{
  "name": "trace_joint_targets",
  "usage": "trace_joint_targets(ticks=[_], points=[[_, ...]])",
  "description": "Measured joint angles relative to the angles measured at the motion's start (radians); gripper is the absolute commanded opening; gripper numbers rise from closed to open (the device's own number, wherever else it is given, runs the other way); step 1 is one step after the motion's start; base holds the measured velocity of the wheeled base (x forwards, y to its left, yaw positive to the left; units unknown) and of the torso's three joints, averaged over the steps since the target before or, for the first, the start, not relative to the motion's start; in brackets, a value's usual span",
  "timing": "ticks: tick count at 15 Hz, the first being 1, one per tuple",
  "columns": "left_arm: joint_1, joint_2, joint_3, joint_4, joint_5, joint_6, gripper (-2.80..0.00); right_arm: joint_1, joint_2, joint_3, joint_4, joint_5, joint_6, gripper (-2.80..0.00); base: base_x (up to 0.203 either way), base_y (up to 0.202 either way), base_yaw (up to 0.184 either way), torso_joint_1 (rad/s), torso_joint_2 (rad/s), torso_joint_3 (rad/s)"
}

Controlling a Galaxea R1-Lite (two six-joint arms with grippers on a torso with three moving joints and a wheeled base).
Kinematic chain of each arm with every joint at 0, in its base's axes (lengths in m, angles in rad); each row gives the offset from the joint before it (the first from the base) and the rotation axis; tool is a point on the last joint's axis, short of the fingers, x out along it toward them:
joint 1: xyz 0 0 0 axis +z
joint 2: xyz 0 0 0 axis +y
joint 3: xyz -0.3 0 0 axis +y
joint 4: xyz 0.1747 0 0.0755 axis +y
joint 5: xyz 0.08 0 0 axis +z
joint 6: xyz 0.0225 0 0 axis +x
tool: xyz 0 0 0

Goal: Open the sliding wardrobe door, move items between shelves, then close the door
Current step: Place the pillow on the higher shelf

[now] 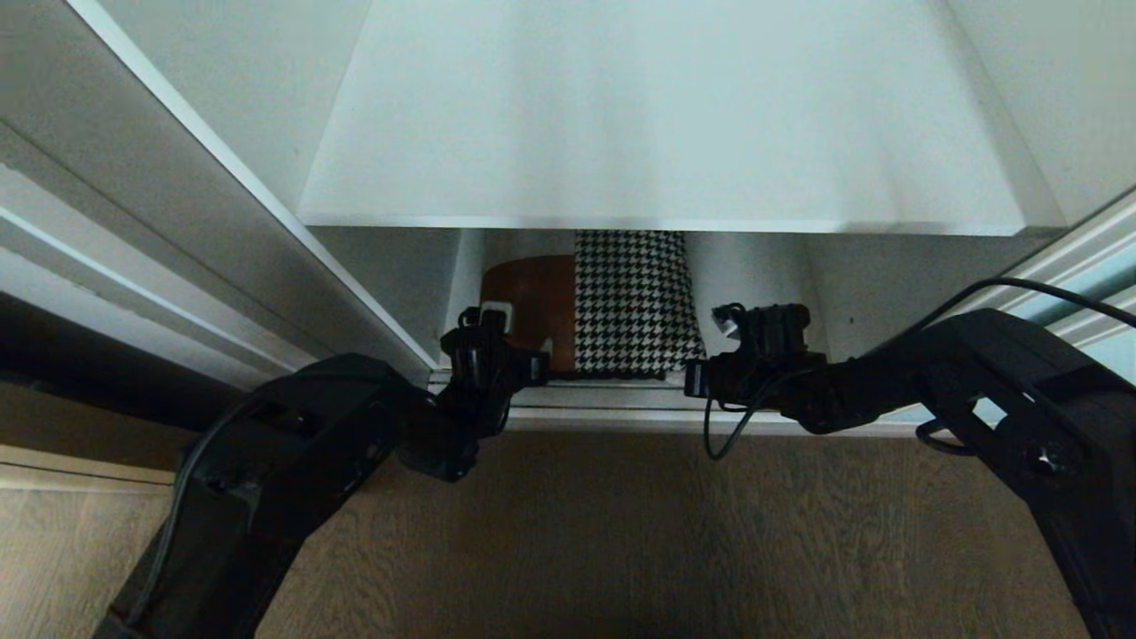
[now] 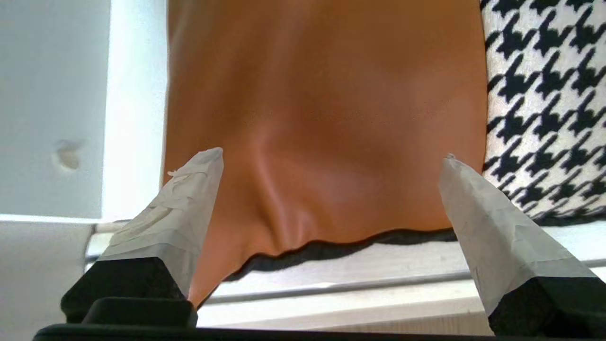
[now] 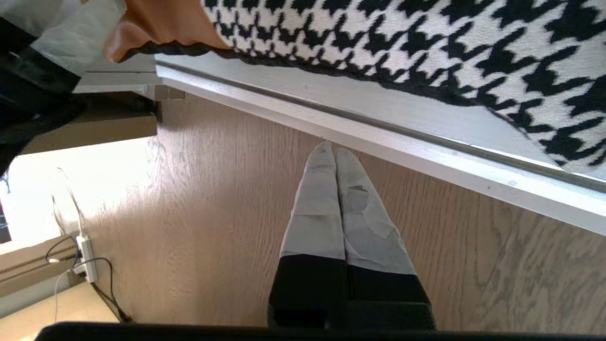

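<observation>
**Head view: cushion on the bottom shelf, both arms low at the sill**

Cushion [image 1: 621, 306] lies on the lower shelf [image 1: 763, 284], front edge at the track, within reach. Left gripper [image 2: 331, 189] spread wide, straddling the rust panel, not gripping. Right gripper [image 3: 335, 154] pinched closed, empty, over the wooden floor [image 3: 213, 203]. Both forearms angled inward, low.

Cushion [image 1: 612, 302] lies on the lower shelf [image 1: 763, 293] mid-frame, both arms' tools [image 1: 484, 342] [image 1: 754, 342] at its front edge.

Left gripper [image 2: 331, 163] spread wide; right gripper [image 3: 334, 152] pressed closed.
</observation>
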Motion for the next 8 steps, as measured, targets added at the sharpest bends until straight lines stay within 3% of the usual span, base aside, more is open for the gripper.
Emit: trace_joint_targets(ticks=[8], points=[[-0.018, -0.099, 0.092, 0.071, -0.018, -0.037, 0.00, -0.035, -0.016, 0.039, -0.001, 0.000, 0.000, -2.80, 0.000, 0.000, 0.000, 0.000, 0.00, 0.000]])
